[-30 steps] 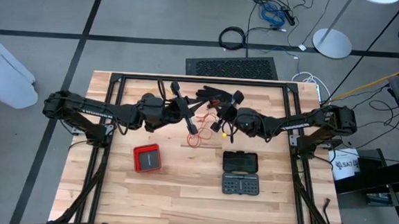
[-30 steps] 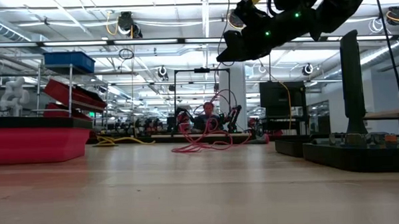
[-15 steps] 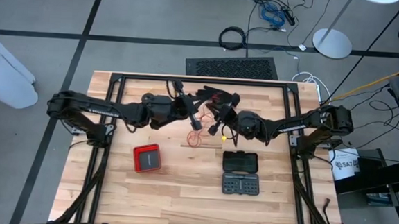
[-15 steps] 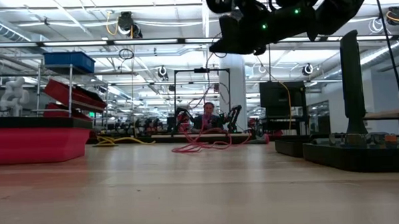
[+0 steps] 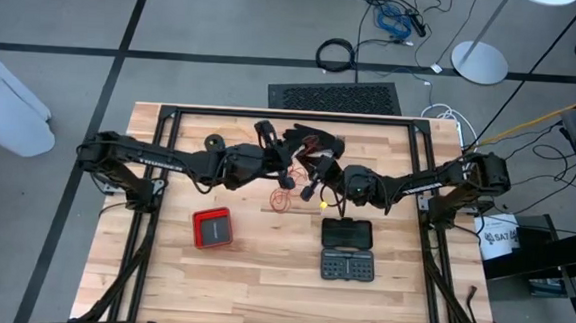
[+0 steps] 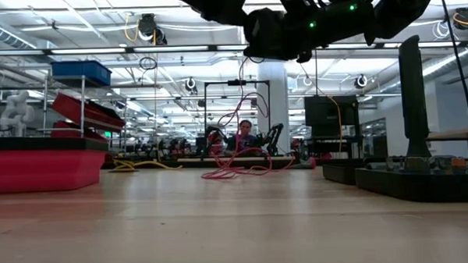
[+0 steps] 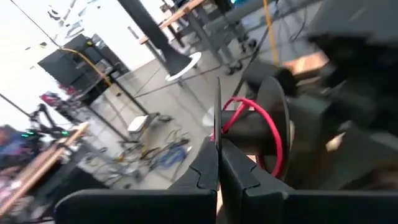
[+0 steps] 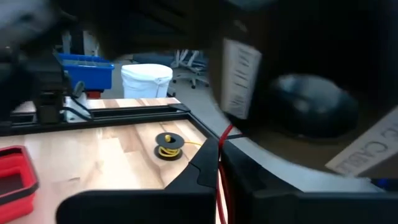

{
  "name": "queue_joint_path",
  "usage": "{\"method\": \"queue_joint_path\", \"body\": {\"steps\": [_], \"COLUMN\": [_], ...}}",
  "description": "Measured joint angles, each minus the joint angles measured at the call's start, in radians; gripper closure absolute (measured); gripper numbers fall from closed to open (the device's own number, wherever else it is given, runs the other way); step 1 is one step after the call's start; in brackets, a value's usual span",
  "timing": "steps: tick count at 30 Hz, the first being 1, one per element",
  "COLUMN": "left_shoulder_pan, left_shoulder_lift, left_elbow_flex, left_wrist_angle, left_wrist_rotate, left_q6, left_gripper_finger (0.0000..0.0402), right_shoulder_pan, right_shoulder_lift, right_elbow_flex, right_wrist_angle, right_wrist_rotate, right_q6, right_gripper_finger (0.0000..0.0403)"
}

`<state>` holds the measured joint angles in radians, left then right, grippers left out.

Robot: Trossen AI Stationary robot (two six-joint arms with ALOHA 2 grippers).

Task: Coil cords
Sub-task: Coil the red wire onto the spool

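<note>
Mid-coiling: the red cord [image 5: 284, 193] was pinched between both shut claws, left claw [image 5: 286, 167] and right claw [image 5: 311, 188], above the desk [image 5: 261, 280] centre. Next, probably another loop wound on.

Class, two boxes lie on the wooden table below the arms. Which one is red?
The red box, under the left arm nearer the table's left side; the other box, under the right arm, is black and larger.

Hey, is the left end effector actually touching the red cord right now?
Touching. The left wrist view shows the left end effector shut, with the red cord rising out of the line where its two fingers meet.
</note>
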<state>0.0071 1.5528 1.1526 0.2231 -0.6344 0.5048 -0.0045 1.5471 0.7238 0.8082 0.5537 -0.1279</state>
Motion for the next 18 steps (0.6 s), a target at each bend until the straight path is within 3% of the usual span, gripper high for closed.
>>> {"method": "queue_joint_path", "body": {"steps": [8, 18], "left_shoulder_pan": [0.009, 0.007], "left_shoulder_lift": [0.000, 0.000], "left_elbow_flex": [0.000, 0.000], "left_wrist_angle": [-0.086, -0.236], "left_wrist_rotate": [-0.066, -0.067], "left_q6": [0.074, 0.078], "left_gripper_finger": [0.0401, 0.0401], "right_shoulder_pan": [0.041, 0.065], "right_shoulder_lift": [0.000, -0.052], "right_elbow_flex": [0.000, 0.000], "right_wrist_angle": [0.000, -0.052], "right_wrist_rotate": [-0.004, -0.002], "right_q6": [0.013, 0.000], "right_gripper_finger": [0.0403, 0.0403]}}
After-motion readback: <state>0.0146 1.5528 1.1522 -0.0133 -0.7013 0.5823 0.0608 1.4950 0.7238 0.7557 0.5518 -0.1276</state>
